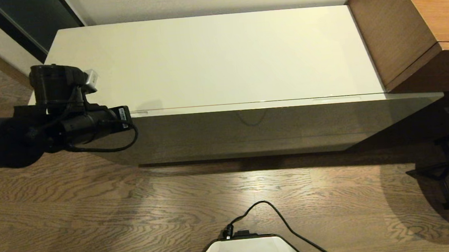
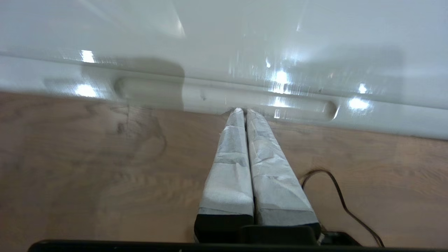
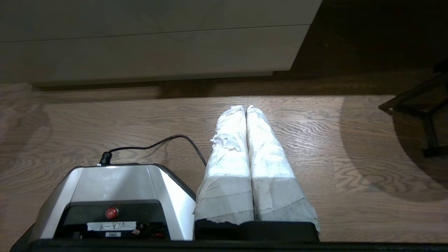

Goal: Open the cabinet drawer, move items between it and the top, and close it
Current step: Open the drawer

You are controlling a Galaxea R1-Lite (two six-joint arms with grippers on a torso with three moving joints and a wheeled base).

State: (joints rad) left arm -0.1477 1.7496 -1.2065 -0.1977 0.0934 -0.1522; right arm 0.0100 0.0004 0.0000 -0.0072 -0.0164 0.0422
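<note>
Hovering at the left end of the cabinet's front edge, the left gripper point(image 2: 241, 110) had its two taped fingers pressed together with nothing between them, tips resting at one oblong slot point(image 2: 224, 98) in the lip of the cabinet drawer point(image 1: 247, 106). That placement looked deliberate: the slot seemed the only purchase on an otherwise smooth front, so the tips were likely set there to hook it and pull. The drawer sat fully shut, its edge flush beneath the top point(image 1: 212, 59). Two slots showed in the head view, one near each end of the front edge; only one showed in the left wrist view. No items were visible on the top, so any were presumably inside. The right gripper point(image 3: 246, 108) hung high over the wooden floor point(image 3: 315, 140) beside the robot's base point(image 3: 112, 189), well apart from the cabinet, its two fingers likewise clenched on nothing, apparently parked. One brown desk point(image 1: 418, 21) stood against the cabinet's right end.
</note>
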